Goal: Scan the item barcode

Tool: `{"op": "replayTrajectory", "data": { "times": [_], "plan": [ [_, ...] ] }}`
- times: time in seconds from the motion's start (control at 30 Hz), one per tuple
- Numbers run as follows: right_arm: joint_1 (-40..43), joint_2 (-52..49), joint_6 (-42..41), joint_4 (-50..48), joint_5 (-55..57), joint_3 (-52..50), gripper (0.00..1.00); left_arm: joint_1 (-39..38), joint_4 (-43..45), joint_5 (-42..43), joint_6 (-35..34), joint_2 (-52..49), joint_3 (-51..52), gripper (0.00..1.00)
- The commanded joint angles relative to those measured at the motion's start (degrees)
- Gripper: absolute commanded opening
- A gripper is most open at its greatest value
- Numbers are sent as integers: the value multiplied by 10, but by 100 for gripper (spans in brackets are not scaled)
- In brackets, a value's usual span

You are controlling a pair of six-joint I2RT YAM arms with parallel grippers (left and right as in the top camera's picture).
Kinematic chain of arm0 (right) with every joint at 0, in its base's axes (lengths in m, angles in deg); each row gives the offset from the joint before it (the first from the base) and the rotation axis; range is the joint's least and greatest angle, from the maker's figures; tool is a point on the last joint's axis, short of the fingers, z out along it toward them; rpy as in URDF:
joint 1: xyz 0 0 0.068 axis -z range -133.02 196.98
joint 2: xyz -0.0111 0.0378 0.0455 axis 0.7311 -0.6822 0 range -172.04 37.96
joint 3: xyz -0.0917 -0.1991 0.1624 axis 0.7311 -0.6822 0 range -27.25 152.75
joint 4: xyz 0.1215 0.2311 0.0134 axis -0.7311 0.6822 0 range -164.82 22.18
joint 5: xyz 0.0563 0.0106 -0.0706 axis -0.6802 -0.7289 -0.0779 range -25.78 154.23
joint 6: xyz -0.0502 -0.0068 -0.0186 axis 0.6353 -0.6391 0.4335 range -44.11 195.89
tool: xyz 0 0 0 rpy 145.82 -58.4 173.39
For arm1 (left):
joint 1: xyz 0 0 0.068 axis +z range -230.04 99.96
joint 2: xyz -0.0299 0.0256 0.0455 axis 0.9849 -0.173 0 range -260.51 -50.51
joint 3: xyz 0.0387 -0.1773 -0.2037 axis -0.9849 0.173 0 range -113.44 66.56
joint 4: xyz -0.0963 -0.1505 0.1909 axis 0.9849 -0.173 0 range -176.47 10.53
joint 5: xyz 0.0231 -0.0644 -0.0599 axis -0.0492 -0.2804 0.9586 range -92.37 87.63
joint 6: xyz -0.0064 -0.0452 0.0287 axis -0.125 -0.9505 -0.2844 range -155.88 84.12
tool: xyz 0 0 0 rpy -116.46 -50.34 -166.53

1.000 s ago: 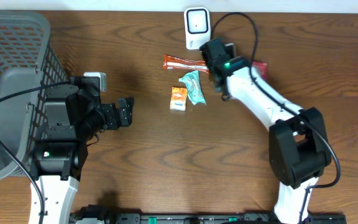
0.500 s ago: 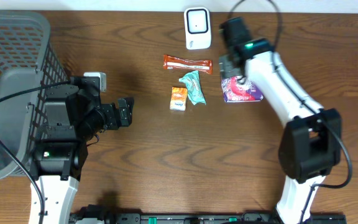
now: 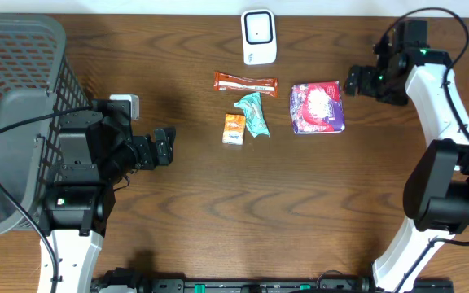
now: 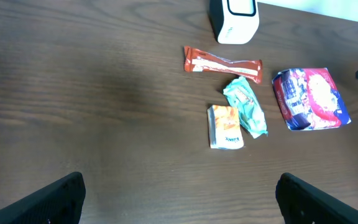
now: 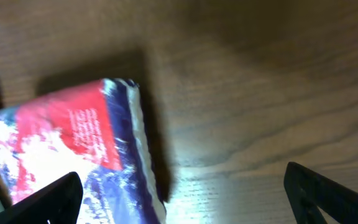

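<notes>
Overhead: purple packet (image 3: 317, 107) flat, near-square

overhead: straight down on bench (image 3: 218, 212) | left wrist: oblique, far from snack bag (image 4: 311, 99) | right wrist: close over it | all three share it

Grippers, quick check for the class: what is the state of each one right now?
Left gripper: open, holding nothing.
Right gripper: open, holding nothing; the snack packet lies free beside it.

Dark wood-grain table (image 3: 218, 212), pale strip (image 4: 328, 9) beyond its far edge, grey mesh basket (image 3: 23, 49) at left
</notes>
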Motion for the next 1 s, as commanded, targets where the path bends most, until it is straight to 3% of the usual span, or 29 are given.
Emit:
{"op": "replayTrajectory", "data": {
  "times": [0.0, 0.17, 0.4, 0.6, 0.67, 0.83, 0.97],
  "plan": [
    [2, -4, 30, -18, -76, -38, 99, 2, 1, 3, 8, -2, 3, 97],
    [2, -5, 38, -90, -158, -96, 93, 2, 1, 3, 8, -2, 3, 97],
    [2, -5, 2, -161, -178, -149, 98, 2, 1, 3, 8, -2, 3, 97],
    [2, -9, -17, -187, -188, -175, 95, 2, 1, 3, 8, -2, 3, 97],
    [2, -9, -20, -195, -190, -185, 90, 2, 1, 3, 8, -2, 3, 97],
    [-1, -10, -20, -205, -202, -202, 67, 2, 1, 3, 8, -2, 3, 97],
    [-16, -10, -20, -235, -202, -229, 64, 2, 1, 3, 8, -2, 3, 97]
  ]
}}
